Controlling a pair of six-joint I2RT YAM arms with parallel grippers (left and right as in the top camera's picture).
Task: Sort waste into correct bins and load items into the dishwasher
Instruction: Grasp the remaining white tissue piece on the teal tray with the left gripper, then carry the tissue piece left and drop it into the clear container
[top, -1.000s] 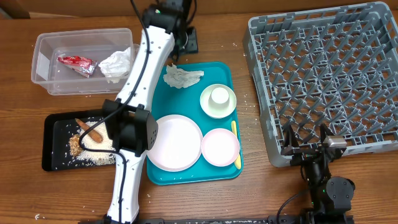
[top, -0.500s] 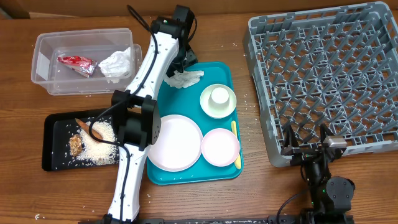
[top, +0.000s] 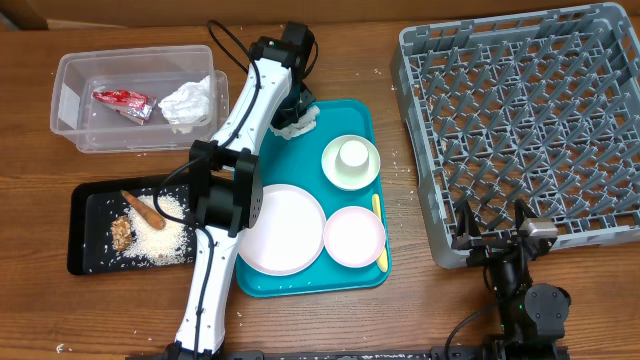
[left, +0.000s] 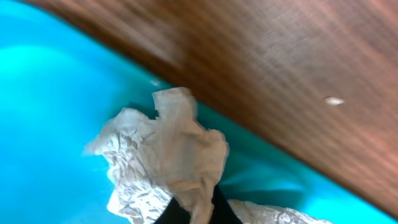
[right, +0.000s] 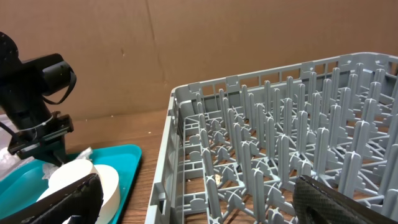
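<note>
On the back-left corner of the teal serving tray (top: 340, 115), clamped shut with the left gripper (left: 193, 210) on the crumpled white paper napkin (left: 168, 149). Holding one fold between the black fingertips, with the rest bunched low over the teal floor. Cannot tell whether lifted clear or touching.

Just beyond, across the tray's edge: the clear tub (top: 75, 125), already holding the small red wrapper (top: 123, 101) and a second white napkin (top: 187, 103). Nearer the front, the black tray (top: 85, 220), already loaded with the food stick (top: 140, 208), the brown lump (top: 122, 233) and a spread of rice (top: 162, 228). Waste sorting judged nearly done, with only this napkin left to carry over to the tub.

Nothing yet in the grey dish rack (top: 520, 120) — every peg bare. Waiting on the teal tray: the dinner plate (top: 283, 228), the small pink dish (top: 353, 236), the white bowl (top: 351, 172) with the cup (top: 352, 152) sitting in it, and the yellow spoon (top: 378, 225) along the right edge. So the whole loading half remains.

By the rack's near corner, spread wide and holding nothing: the right gripper (top: 490, 238).
</note>
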